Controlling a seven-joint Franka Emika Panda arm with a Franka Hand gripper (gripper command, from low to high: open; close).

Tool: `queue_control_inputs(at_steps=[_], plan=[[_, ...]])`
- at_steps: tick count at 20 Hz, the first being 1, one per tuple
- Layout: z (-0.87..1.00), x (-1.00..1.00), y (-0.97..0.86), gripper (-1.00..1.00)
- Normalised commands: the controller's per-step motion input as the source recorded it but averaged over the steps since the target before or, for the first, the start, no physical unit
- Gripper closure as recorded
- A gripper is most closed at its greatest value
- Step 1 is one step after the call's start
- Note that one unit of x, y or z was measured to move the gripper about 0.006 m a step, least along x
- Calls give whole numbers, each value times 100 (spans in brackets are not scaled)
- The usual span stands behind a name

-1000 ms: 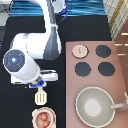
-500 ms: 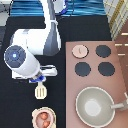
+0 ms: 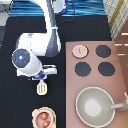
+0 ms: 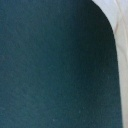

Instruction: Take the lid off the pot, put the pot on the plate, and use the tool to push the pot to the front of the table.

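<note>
One pot (image 3: 43,118) sits on the plate (image 3: 36,123) at the lower left of the exterior view, close to the bottom edge, its reddish inside open to the camera with no cover on it. The lid (image 3: 79,50) lies apart from it, well up and to the right, resting on the pinkish-brown stove top (image 3: 120,75) at its upper left corner beside three black burners (image 3: 104,51). The tool (image 3: 42,88) hangs just above the pot in the frame, its slotted cream head pointing toward the bottom edge, its handle end running up under the gripper (image 3: 44,75). The gripper stands left of centre over the black bench (image 3: 15,110), directly above the tool's handle; the fingers appear clamped together on that handle. The white arm bends up from there toward the top of the frame. A large grey pan (image 3: 95,106) with a long handle fills the stove's lower part at the lower right. The wrist view gives only dark bench surface and a pale curved edge in one corner
</note>
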Motion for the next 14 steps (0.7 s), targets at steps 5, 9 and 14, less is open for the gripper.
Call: queue_control_inputs(at_steps=[5, 9, 14], plan=[[-33, -100, 35, 100], [71, -84, 45, -100], [91, -85, 47, -100]])
